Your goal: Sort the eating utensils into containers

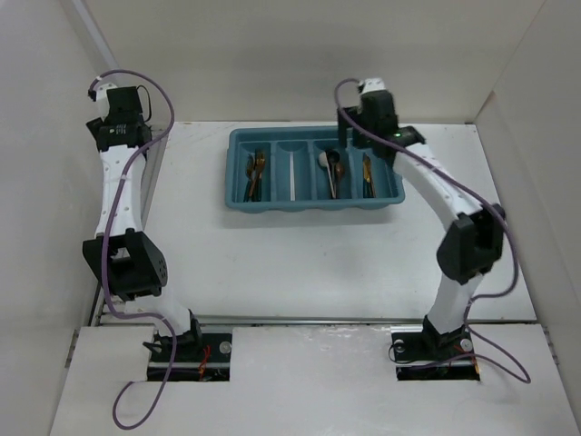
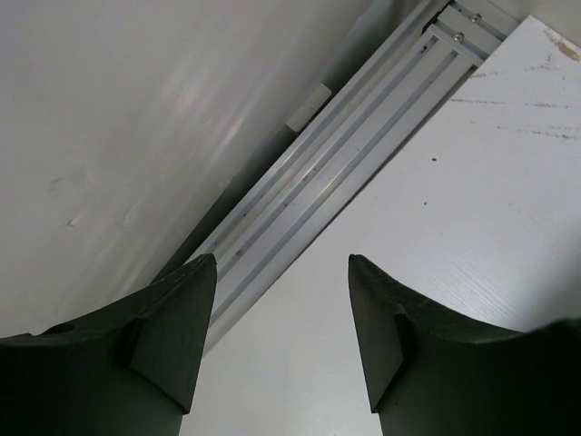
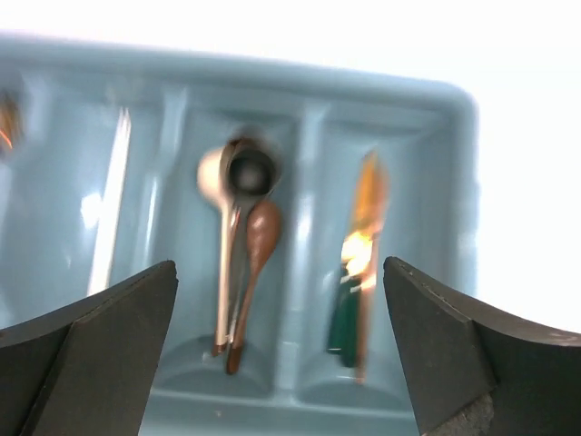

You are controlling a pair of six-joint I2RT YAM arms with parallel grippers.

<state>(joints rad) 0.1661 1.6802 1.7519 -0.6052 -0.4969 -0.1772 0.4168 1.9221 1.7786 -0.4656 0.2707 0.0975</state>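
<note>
**Sorted cutlery, right tool overhead**

Teal-blue rectangular plastic cutlery tray (image 1: 313, 208), far centre of table (image 1: 272, 263). It holds copper forks (image 1: 257, 174), white chopsticks (image 3: 109, 209), cream, black and brown spoons (image 3: 241, 254) and copper-and-dark knives (image 3: 363, 263). All lie lengthwise, near-to-far, with spoon bowls pointing away from the arms. Right tool (image 3: 280, 272) spread, empty, above tray. Left tool (image 2: 283, 263) spread, empty. Risk: a careless descent could knock the spoons.
</note>
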